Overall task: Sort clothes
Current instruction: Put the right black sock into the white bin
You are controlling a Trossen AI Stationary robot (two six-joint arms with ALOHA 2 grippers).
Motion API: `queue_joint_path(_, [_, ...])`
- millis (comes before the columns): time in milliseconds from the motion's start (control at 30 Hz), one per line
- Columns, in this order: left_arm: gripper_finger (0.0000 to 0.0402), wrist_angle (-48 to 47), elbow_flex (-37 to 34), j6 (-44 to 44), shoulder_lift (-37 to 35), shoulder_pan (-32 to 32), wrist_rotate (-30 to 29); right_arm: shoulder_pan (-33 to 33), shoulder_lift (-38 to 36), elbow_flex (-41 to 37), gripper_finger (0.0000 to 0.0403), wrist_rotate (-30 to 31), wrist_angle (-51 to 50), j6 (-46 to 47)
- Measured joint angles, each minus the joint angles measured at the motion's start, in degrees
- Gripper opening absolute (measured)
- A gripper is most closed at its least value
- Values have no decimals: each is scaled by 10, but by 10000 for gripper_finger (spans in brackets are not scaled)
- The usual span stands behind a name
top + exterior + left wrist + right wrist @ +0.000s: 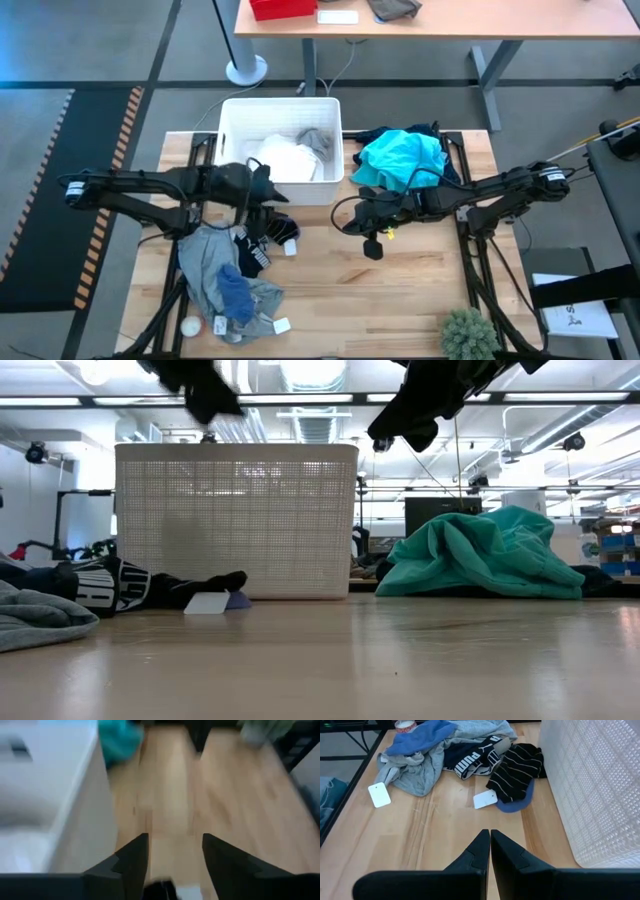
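A pile of clothes lies at the table's near left: a grey garment (208, 262), a blue one (236, 288), navy-and-white briefs (470, 756) and dark striped socks (516, 770) with a white tag (484, 799). A teal garment (400, 160) rests on dark cloth to the right of the white basket (228, 150), which holds white and grey clothes (285, 155). My left gripper (174, 852) hangs open and empty above the socks, by the basket's near wall. My right gripper (490, 842) hovers shut and empty over bare table, right of the pile.
A small round flat-topped white thing (190, 326) lies at the near left corner, and a small green plant (468, 335) stands at the near right. Loose white tags (379, 795) lie by the pile. Bare wood (400, 290) stretches across the near middle.
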Motion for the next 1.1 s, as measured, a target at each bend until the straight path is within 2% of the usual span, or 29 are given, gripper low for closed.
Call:
queue_joint_path(233, [189,-3,46,43,4,-37,-11,0,0,-1,0,0,-2,0])
queue_joint_path(500, [164,-30,30,23,34,-97,-13,0,0,-2,0,0,-2,-7])
queue_joint_path(833, [145,-47,26,-23,167,-126,-32,0,0,-2,0,0,-2,-2])
queue_joint_path(1100, [182,-60,26,-85,252,-126,-73,1,0,-2,0,-5,-2,1])
